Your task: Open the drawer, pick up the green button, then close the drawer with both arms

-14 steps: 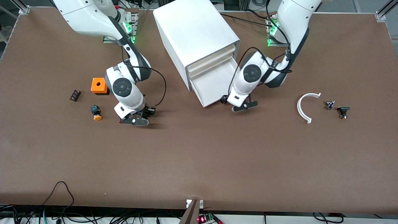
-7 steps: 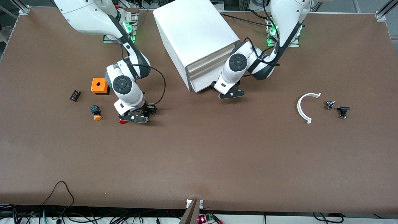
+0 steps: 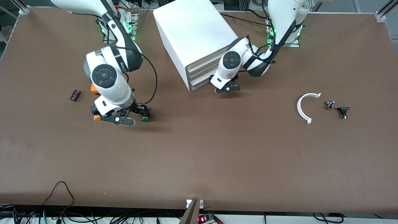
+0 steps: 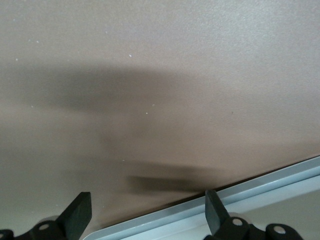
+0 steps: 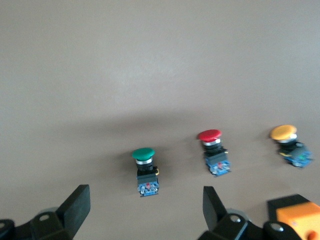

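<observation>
The green-capped button [image 3: 145, 118] lies on the table beside my right gripper [image 3: 123, 117], which is open and empty above the table. In the right wrist view the button [image 5: 144, 171] lies just ahead of the open right gripper [image 5: 145, 200], untouched. The white cabinet [image 3: 196, 34] stands at the back middle with all three drawers shut. My left gripper [image 3: 226, 88] is open at the front of the lowest drawer [image 3: 202, 83]. The left wrist view shows the open left gripper [image 4: 147, 206] over the table, with a pale edge of the drawer [image 4: 235, 202] between its fingers.
A red-capped button [image 5: 214, 151] and an orange-capped button [image 3: 97, 117] lie beside the green one, next to an orange box [image 3: 94, 88]. A small black part [image 3: 75, 95] lies toward the right arm's end. A white curved piece [image 3: 303, 107] and two small black parts [image 3: 329, 105] [image 3: 343, 111] lie toward the left arm's end.
The left gripper has pushed the open drawer shut into the cabinet. The right gripper has left the green button on the table, risen and moved toward the right arm's end.
</observation>
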Motion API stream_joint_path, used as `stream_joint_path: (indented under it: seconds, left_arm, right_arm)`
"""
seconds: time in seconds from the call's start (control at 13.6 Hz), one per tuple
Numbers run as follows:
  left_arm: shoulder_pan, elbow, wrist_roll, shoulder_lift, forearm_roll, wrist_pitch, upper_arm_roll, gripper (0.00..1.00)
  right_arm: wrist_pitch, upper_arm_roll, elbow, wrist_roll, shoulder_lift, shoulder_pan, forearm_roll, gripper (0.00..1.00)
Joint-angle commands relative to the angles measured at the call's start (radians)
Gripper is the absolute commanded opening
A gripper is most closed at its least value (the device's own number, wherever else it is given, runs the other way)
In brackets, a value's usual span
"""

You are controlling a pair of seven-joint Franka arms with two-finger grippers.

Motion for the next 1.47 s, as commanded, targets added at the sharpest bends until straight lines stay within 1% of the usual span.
stream_joint_path:
  seconds: [0.0, 0.15, 0.22, 0.37, 0.44, 0.59, 0.66, 0.74, 0.81, 0.96, 1.03, 1.11, 1.18, 1.25, 1.4]
  left_arm:
    - [0.038, -0.011, 0.011, -0.036, -0.032, -0.020, -0.009, 1.00]
    - [0.088, -0.005, 0.013, -0.062, -0.032, -0.020, -0.009, 1.00]
    - [0.136, 0.000, 0.013, -0.081, -0.030, -0.012, -0.009, 1.00]
    - [0.253, 0.065, 0.011, -0.104, -0.032, -0.014, -0.009, 1.00]
    - [0.301, 0.081, 0.011, -0.137, -0.033, -0.020, -0.009, 1.00]
    - [0.407, 0.113, 0.010, -0.206, -0.033, -0.031, -0.010, 1.00]
    - [0.453, 0.146, 0.011, -0.237, -0.035, -0.076, -0.010, 1.00]
    - [0.484, 0.202, 0.011, -0.263, -0.035, -0.147, -0.009, 1.00]
    - [0.505, 0.264, 0.011, -0.291, -0.038, -0.249, -0.004, 1.00]
    - [0.526, 0.433, 0.016, -0.311, -0.029, -0.474, 0.007, 1.00]
    - [0.527, 0.476, 0.063, -0.332, -0.026, -0.547, 0.026, 1.00]
    - [0.527, 0.493, 0.162, -0.354, -0.029, -0.595, 0.065, 1.00]
    - [0.527, 0.501, 0.265, -0.375, -0.041, -0.619, 0.115, 1.00]
    - [0.527, 0.501, 0.363, -0.395, -0.043, -0.635, 0.149, 1.00]
    - [0.527, 0.501, 0.492, -0.441, -0.043, -0.691, 0.192, 1.00]
  right_arm:
    - [-0.192, 0.002, 0.209, -0.016, 0.036, -0.015, 0.010, 1.00]
    - [-0.243, -0.004, 0.281, -0.016, 0.029, -0.034, 0.010, 1.00]
    - [-0.272, -0.005, 0.313, -0.018, 0.023, -0.053, 0.010, 1.00]
    - [-0.352, -0.004, 0.364, -0.045, -0.005, -0.085, 0.013, 1.00]
    - [-0.385, -0.001, 0.366, -0.086, -0.026, -0.099, 0.012, 1.00]
    - [-0.403, 0.001, 0.360, -0.113, -0.074, -0.129, 0.013, 1.00]
    - [-0.406, 0.001, 0.344, -0.113, -0.092, -0.137, 0.013, 1.00]
    - [-0.409, 0.004, 0.334, -0.124, -0.108, -0.157, 0.013, 1.00]
    - [-0.409, 0.005, 0.320, -0.160, -0.118, -0.175, 0.015, 1.00]
    - [-0.392, 0.005, 0.254, -0.250, -0.157, -0.221, 0.016, 1.00]
    - [-0.387, 0.005, 0.237, -0.293, -0.167, -0.231, 0.016, 1.00]
    - [-0.389, 0.004, 0.225, -0.315, -0.175, -0.234, 0.016, 1.00]
    - [-0.387, 0.004, 0.217, -0.321, -0.180, -0.245, 0.016, 1.00]
    - [-0.390, 0.002, 0.214, -0.347, -0.180, -0.266, 0.018, 1.00]
    - [-0.404, -0.004, 0.214, -0.419, -0.177, -0.291, 0.054, 1.00]
